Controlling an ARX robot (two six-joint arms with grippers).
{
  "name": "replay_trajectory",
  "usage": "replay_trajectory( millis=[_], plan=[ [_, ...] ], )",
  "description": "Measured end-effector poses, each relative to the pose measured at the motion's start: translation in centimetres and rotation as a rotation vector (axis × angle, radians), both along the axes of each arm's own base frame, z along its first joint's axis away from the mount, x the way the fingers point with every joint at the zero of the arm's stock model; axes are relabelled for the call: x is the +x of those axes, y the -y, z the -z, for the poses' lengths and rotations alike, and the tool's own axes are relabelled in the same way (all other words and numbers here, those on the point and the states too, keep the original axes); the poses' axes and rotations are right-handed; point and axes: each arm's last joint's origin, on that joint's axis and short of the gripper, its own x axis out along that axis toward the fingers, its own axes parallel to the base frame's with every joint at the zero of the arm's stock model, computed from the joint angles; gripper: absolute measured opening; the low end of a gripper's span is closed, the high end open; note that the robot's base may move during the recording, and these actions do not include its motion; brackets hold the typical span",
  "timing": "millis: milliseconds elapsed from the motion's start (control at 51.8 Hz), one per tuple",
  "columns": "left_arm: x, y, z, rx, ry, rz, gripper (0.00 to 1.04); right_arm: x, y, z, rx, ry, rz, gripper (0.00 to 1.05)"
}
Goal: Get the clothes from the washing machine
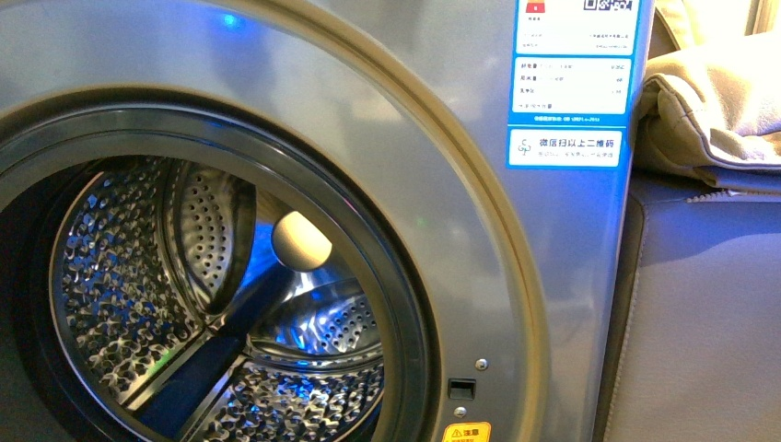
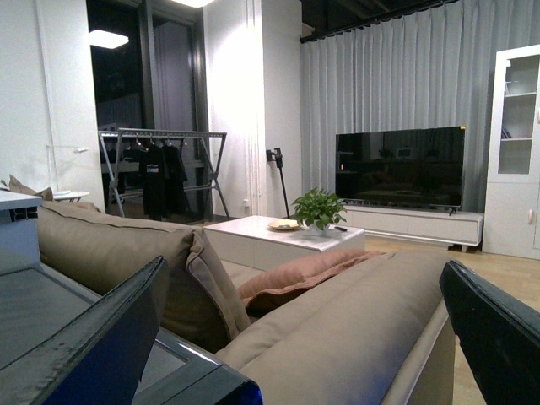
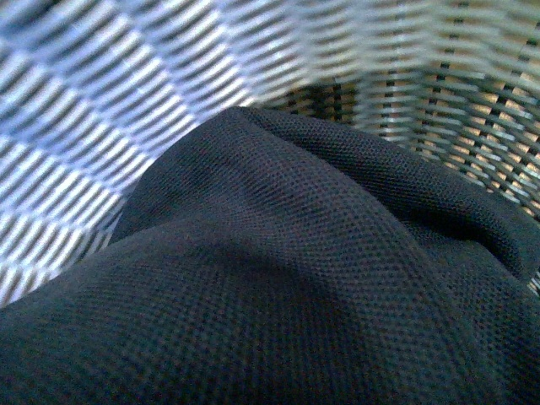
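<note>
The washing machine (image 1: 460,230) fills the front view, close up: a grey metal front with its porthole (image 1: 391,267) to the left. Through the dark rim shows the drum (image 1: 110,276), bare perforated steel lit blue, with a blue paddle (image 1: 212,350) running across it. Blue-white labels (image 1: 571,92) sit on the upper right of the panel and an orange sticker (image 1: 467,432) at its lower edge. Just right of the machine stands a grey padded seat (image 1: 709,304) with beige fabric (image 1: 709,110) heaped on it.

The clothes (image 3: 278,278) show only in the right wrist view: dark, fine-knit cloth lying in folds inside a woven basket (image 3: 101,110), whose wicker wall rises behind it. The right gripper itself is out of sight, so I cannot tell how its fingers stand.

The left gripper (image 2: 304,266) is wide apart, its dark fingers (image 2: 101,329) holding nothing. Its camera looks across a living room. Nearest is a tan sofa (image 2: 354,329) with a brown cushion (image 2: 110,245). Beyond it is a white table (image 2: 261,236) bearing a plant (image 2: 318,208). Farther off a TV (image 2: 399,167) stands before grey curtains (image 2: 380,76), with a white cabinet (image 2: 515,143) and a clothes rack (image 2: 160,160) along the far side. The floor (image 2: 506,270) is pale wood.
</note>
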Motion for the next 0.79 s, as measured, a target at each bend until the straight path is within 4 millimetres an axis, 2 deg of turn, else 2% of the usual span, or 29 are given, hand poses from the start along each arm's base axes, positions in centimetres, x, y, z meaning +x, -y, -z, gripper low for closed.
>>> replay_trajectory(
  millis=[58,232,425,483,541,792],
  plan=[
    [0.0,0.0,0.0,0.0,0.0,0.0,0.98,0.4,0.0,1.4,0.006,-0.026,-0.009,0.15],
    [0.0,0.0,0.0,0.0,0.0,0.001,0.98,1.4,-0.3,4.5,0.017,-0.083,-0.016,0.45],
    [0.0,0.0,0.0,0.0,0.0,0.001,0.98,1.6,-1.1,5.6,0.041,-0.107,-0.018,0.79],
    [0.0,0.0,0.0,0.0,0.0,0.001,0.98,1.6,-1.4,5.3,0.051,-0.093,-0.025,0.91],
    [0.0,0.0,0.0,0.0,0.0,0.001,0.98,1.6,-1.8,4.7,0.061,-0.074,-0.035,0.99],
    [0.0,0.0,0.0,0.0,0.0,0.0,0.98,1.9,-3.1,-1.2,0.048,0.059,-0.083,0.97]
  ],
)
